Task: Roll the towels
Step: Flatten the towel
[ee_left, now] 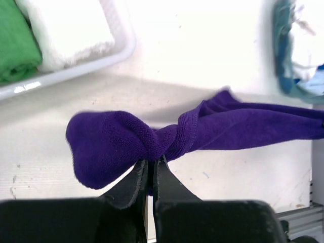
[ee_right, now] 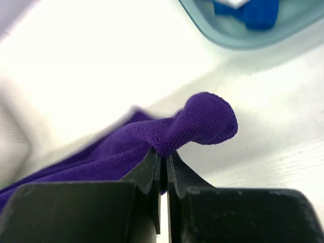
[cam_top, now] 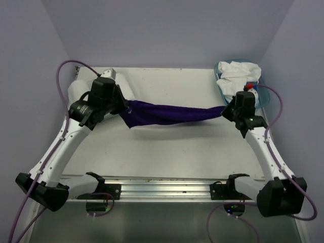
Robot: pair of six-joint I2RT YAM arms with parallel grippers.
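Top external: purple towel (cam_top: 167,114) is strung between both arms over the middle of the table (cam_top: 167,152), bunched into a rope, not flat. Left gripper (ee_left: 151,163) is pinched tight on one end, with a puff of cloth sticking out past the jaws. Right gripper (ee_right: 163,154) is the same, clamped on the other end with a small knob of fabric beyond the tips.

Risks as I judge them:
- **Slip:** both bites are on gathered cloth near the very ends. If I pull the arms further apart, one end may slide out and drop.
- **Bad roll:** towel is twisted near the left grip. Laid down like this it likely makes a lumpy strip and a crooked roll, so I'd need to spread it first.
- **Snag:** right end sits just beside the tub (cam_top: 259,96). A swing that way could catch its rim or drag the white towel (cam_top: 237,71) piled in it. Left end is near the basket (ee_left: 101,58), same worry.

Hard to tell:
- Whether the sagging middle touches the table or hangs just off it.
- Which corners I hold; the cloth is too bunched.
- Basket is mostly hidden behind the left arm from above. Left wrist crops it, showing only a green towel (ee_left: 15,40) and a white roll (ee_left: 66,28).
- Tub is cut off in both wrist views. Right wrist shows just a scrap of blue towel (ee_right: 253,10).
- Wrist views are washed out, so table detail is lost.
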